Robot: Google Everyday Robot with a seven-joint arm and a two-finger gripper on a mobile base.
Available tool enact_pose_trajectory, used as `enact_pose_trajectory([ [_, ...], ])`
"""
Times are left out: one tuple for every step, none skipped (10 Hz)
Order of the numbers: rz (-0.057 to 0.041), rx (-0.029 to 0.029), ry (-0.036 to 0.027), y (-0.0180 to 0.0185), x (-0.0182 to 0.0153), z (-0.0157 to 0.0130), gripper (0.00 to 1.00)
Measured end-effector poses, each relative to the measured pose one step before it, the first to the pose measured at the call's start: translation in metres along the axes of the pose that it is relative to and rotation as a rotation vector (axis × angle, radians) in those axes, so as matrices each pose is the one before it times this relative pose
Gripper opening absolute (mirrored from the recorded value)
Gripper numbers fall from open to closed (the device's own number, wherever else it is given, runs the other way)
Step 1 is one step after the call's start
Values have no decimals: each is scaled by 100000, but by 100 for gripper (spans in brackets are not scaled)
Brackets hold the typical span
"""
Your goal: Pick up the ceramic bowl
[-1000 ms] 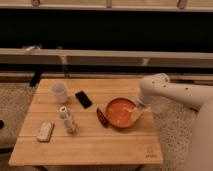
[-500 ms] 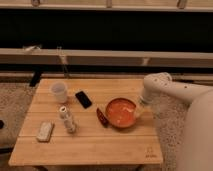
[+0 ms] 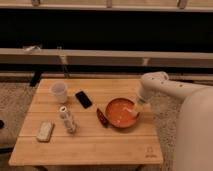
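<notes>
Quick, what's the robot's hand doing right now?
Gripper: at the rim of the bowl; open, closed or holding it cannot be told.

cup (image 3: 59, 91) far-lt | blk phone (image 3: 83, 99) beside it | red obj (image 3: 102, 118) mid | poss. bottle (image 3: 67, 120) + wht remote (image 3: 45, 131) front-lt

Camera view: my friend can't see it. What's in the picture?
A white robot arm reaches from the right, its gripper at the right rim of an orange-red ceramic bowl on a wooden table. Left of the bowl are a small dark red object, a black phone and a white cup.
</notes>
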Motion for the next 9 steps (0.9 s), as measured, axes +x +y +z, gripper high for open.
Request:
enact_pose_trajectory([
  [46,-12,19,12,50,20,80],
  [-115,11,-46,1,-88,2,80],
  [12,-12,21,9,24,13,80],
  [-1,-16,4,8,5,12,80],
  [-2,53,-50,-13,-8,-12,80],
  [31,198,-267,12,57,33,80],
  [-130,673,-1255,127,86,7,80],
  [73,909,-759,8,594,-69,80],
  [-805,587,-394,106,136,114,80],
])
